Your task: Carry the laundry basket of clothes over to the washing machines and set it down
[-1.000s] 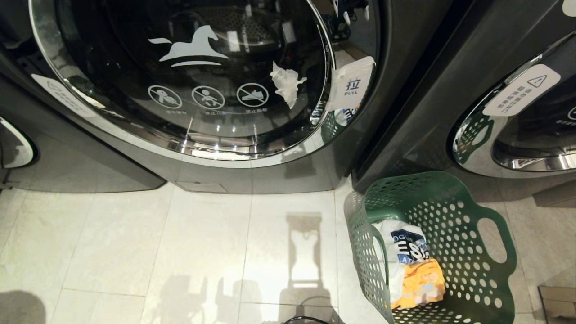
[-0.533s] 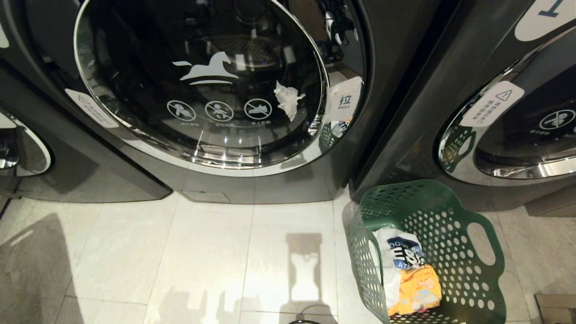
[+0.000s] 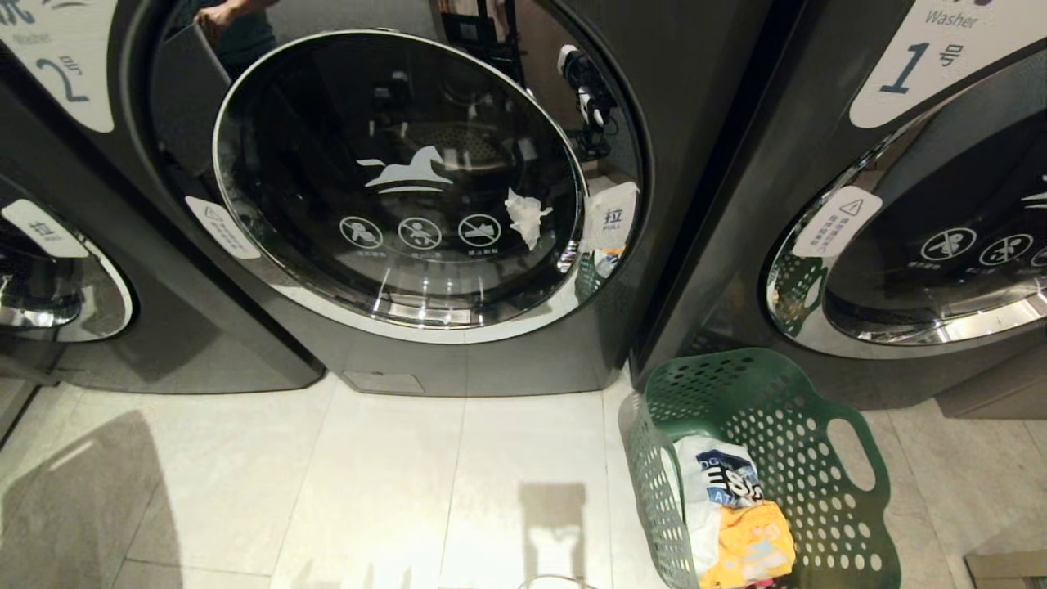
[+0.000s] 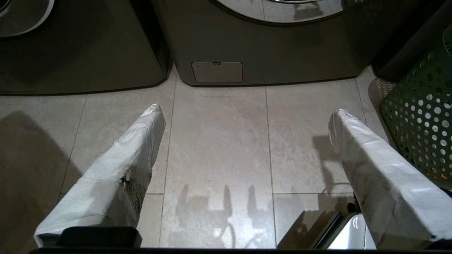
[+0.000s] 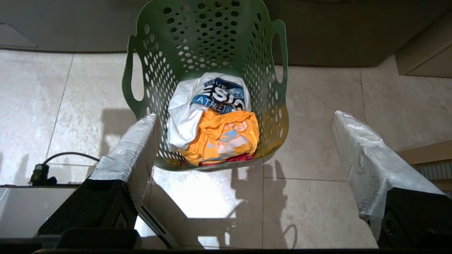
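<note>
Nothing on the floor has shifted since a second ago; only the head's view has tipped upward, bringing numbered labels into sight. Nearest, the left gripper (image 4: 247, 109) hangs over bare tiles (image 4: 219, 141) and the right gripper (image 5: 243, 116) above the laundry basket (image 3: 851, 540), both jaws wide and empty. The clothes (image 3: 736, 523) inside, perhaps three garments, read "ATHLETIC". Behind stand three washing machines (image 3: 491, 360), two of them marked "2" and "1 Washer".
</note>
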